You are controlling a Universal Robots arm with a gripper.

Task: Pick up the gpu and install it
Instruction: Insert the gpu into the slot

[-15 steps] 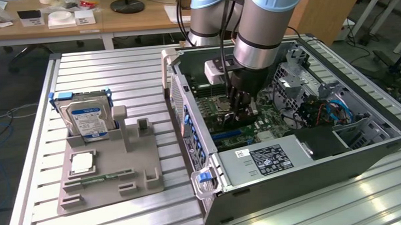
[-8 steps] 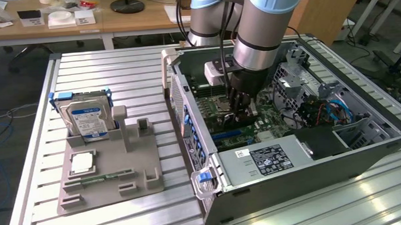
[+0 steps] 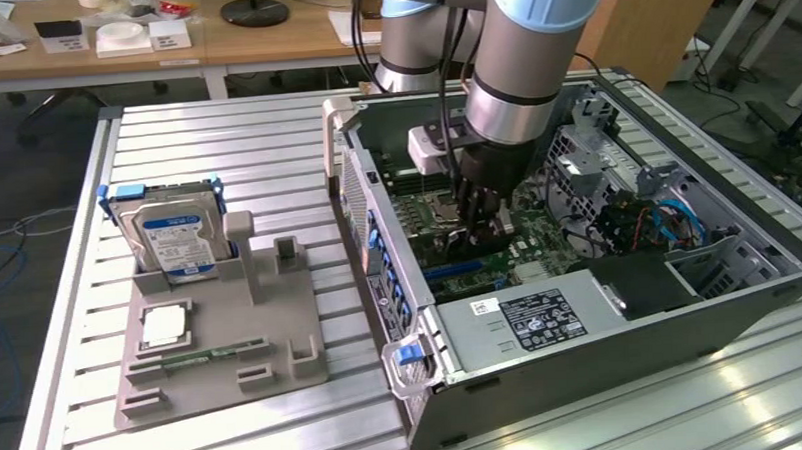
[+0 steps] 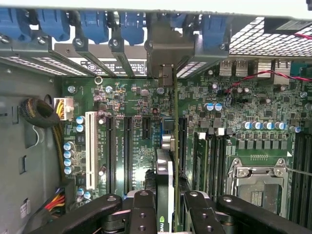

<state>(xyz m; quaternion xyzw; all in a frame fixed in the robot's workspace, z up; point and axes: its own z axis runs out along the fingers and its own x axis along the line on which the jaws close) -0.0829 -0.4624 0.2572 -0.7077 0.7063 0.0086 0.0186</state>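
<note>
Slats of ribbed pale aluminium form the bench, and on it, toward the exterior view's right, a dark steel computer case lies on its side with the panel off. Into the case reaches the arm, grey tubes with light blue joint caps. A matte grey moulded tray sits on the bench at the exterior view's left, well apart from the case. A boxy silver hard drive with a blue-and-white label stands upright in its rear holder, and a narrow green memory stick stands on its long edge nearer the front. Inside the case a silver power supply carries a black label with white print too small to read. The green motherboard covers the case floor, with one white slot, black slots beside it and a bright metal-framed processor socket. The gpu stands on edge over the motherboard, between the black slots and the socket. It is a thin dark green board with a black cooler on one face bearing a small green mark I cannot read. Its dull grey metal bracket meets the row of blue clips at the case's rear wall. Whether its lower edge is seated in a slot cannot be told. The tool, black and jointed, is clamped on the gpu, one finger on each face.
</note>
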